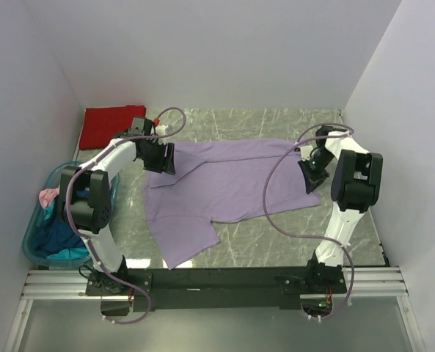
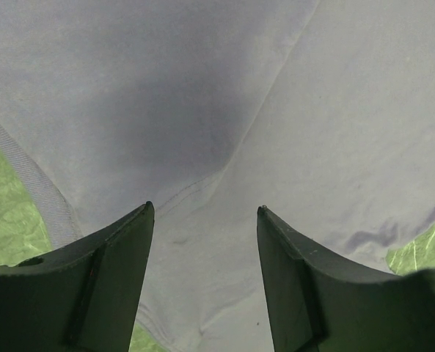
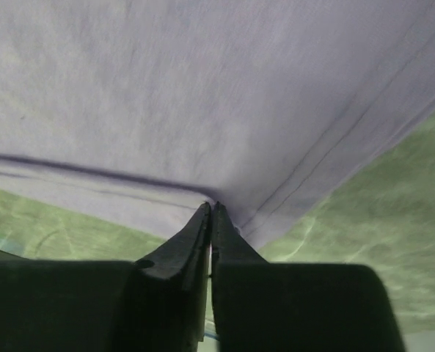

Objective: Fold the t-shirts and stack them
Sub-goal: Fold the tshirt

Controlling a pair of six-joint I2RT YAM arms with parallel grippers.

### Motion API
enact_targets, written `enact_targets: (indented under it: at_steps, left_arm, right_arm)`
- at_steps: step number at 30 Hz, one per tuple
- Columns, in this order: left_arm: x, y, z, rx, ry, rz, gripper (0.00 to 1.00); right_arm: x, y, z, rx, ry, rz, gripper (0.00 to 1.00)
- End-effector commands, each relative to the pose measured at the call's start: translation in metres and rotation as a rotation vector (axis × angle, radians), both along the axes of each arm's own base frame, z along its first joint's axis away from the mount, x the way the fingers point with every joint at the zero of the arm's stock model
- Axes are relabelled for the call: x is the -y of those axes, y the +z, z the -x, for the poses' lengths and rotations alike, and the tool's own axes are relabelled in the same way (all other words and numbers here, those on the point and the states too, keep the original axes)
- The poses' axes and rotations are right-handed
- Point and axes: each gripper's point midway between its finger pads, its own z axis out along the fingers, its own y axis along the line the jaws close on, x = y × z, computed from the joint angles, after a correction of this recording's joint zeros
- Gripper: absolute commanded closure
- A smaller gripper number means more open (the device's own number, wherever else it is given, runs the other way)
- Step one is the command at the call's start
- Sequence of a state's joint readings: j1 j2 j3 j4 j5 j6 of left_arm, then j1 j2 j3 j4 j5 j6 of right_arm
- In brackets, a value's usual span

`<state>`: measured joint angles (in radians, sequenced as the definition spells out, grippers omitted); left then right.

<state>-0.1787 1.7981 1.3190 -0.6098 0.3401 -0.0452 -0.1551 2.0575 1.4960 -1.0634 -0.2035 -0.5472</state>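
Now R fingers (image 3: 190,243) pinch purple shirt (image 1: 232,183) hem, L fingers (image 2: 107,279) apart

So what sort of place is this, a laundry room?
More likely a robot test booth: plain white walls box in a marble-patterned table, two black-and-white robot arms are bolted to a metal rail, with a light purple cloth t-shirt spread out.

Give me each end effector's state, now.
Left end effector: open over the light purple t-shirt, holding nothing.
Right end effector: shut on that t-shirt's edge.

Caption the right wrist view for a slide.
Right fingers pinch the edge of the light purple t-shirt spread on the marble table.
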Motion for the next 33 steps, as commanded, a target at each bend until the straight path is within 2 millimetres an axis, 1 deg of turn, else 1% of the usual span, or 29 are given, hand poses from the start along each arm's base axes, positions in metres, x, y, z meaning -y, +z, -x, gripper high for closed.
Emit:
enact_targets:
  at_steps: [1,2,3,4,5,7,8,10,11,12,13,14,16,17,18,19,20,21,22,24,25,26,27,28,29,30,32,33]
  left_arm:
    - [-0.002,0.0,-0.001,0.018,-0.012,-0.018,0.37]
    - [-0.003,-0.002,0.001,0.014,-0.007,-0.027,0.38]
    - [-0.004,-0.002,0.003,0.011,-0.009,-0.032,0.38]
    - [-0.005,0.0,0.003,0.018,-0.013,-0.035,0.38]
    - [-0.006,-0.002,0.006,0.013,-0.012,-0.04,0.38]
    - [-0.009,0.0,0.009,0.017,-0.013,-0.052,0.38]
    - [-0.01,-0.001,0.013,0.012,-0.011,-0.056,0.38]
    - [-0.013,0.001,0.017,0.023,-0.037,-0.071,0.38]
    - [-0.015,-0.001,0.021,0.017,-0.036,-0.074,0.39]
    - [-0.017,0.0,0.023,0.017,-0.037,-0.076,0.39]
    - [-0.017,0.004,0.026,0.021,-0.042,-0.072,0.39]
    - [-0.018,0.002,0.033,0.006,-0.046,-0.07,0.39]
    - [-0.021,0.007,0.04,0.01,-0.061,-0.072,0.39]
    - [-0.022,0.005,0.049,-0.014,-0.071,-0.077,0.39]
    - [-0.025,0.006,0.052,-0.012,-0.093,-0.082,0.39]
    - [-0.024,0.011,0.057,-0.007,-0.117,-0.071,0.4]
    - [-0.025,0.011,0.067,-0.033,-0.136,-0.073,0.4]
    - [-0.027,0.015,0.072,-0.019,-0.173,-0.078,0.4]
    - [-0.026,0.015,0.08,-0.031,-0.202,-0.069,0.41]
    - [-0.026,0.017,0.092,-0.035,-0.25,-0.071,0.41]
    - [-0.029,0.012,0.096,-0.046,-0.249,-0.081,0.42]
    - [-0.032,0.008,0.097,-0.045,-0.25,-0.103,0.43]
    - [-0.033,0.006,0.095,-0.035,-0.251,-0.114,0.43]
    - [-0.035,0.002,0.095,-0.039,-0.249,-0.129,0.44]
    - [-0.037,-0.002,0.096,-0.047,-0.25,-0.143,0.47]
    - [-0.037,-0.008,0.095,-0.053,-0.258,-0.164,0.48]
    - [-0.038,-0.018,0.098,-0.075,-0.276,-0.189,0.53]
    - [-0.039,-0.025,0.1,-0.093,-0.287,-0.223,0.54]
  right_arm:
    - [0.002,0.031,0.008,0.064,0.024,0.019,0.99]
    - [0.004,0.031,0.015,0.053,0.03,0.033,1.0]
    - [0.006,0.036,0.019,0.059,0.032,0.04,1.0]
    - [0.007,0.037,0.024,0.057,0.045,0.046,1.0]
    - [0.01,0.035,0.032,0.041,0.049,0.054,1.0]
    - [0.017,0.038,0.041,0.048,0.063,0.082,1.0]
    - [0.017,0.034,0.051,0.026,0.072,0.082,1.0]
    - [0.022,0.034,0.06,0.024,0.095,0.106,1.0]
    - [0.021,0.028,0.072,-0.005,0.106,0.105,1.0]
    - [0.022,0.027,0.076,0.0,0.114,0.115,1.0]
    - [0.026,0.025,0.081,-0.01,0.13,0.13,0.98]
    - [0.027,0.019,0.092,-0.039,0.141,0.135,0.95]
    - [0.034,0.018,0.099,-0.048,0.16,0.163,0.91]
    - [0.038,0.018,0.104,-0.055,0.156,0.168,0.87]
    - [0.041,0.02,0.105,-0.052,0.155,0.173,0.73]
    - [0.043,0.022,0.106,-0.05,0.157,0.171,0.67]
    - [0.049,0.03,0.1,-0.028,0.143,0.174,0.63]
    - [0.05,0.036,0.099,-0.024,0.134,0.169,0.59]
    - [0.053,0.046,0.085,0.021,0.121,0.175,0.57]
    - [0.047,0.055,0.076,0.054,0.097,0.144,0.56]
    - [0.044,0.061,0.066,0.085,0.089,0.133,0.56]
    - [0.041,0.062,0.061,0.096,0.079,0.121,0.55]
    - [0.032,0.058,0.055,0.097,0.078,0.098,0.56]
    - [0.028,0.056,0.051,0.098,0.075,0.089,0.57]
    - [0.023,0.054,0.048,0.101,0.078,0.081,0.58]
    - [0.015,0.048,0.042,0.103,0.079,0.067,0.59]
    - [0.007,0.037,0.041,0.087,0.083,0.06,0.61]
    - [0.004,0.032,0.037,0.093,0.084,0.059,0.62]
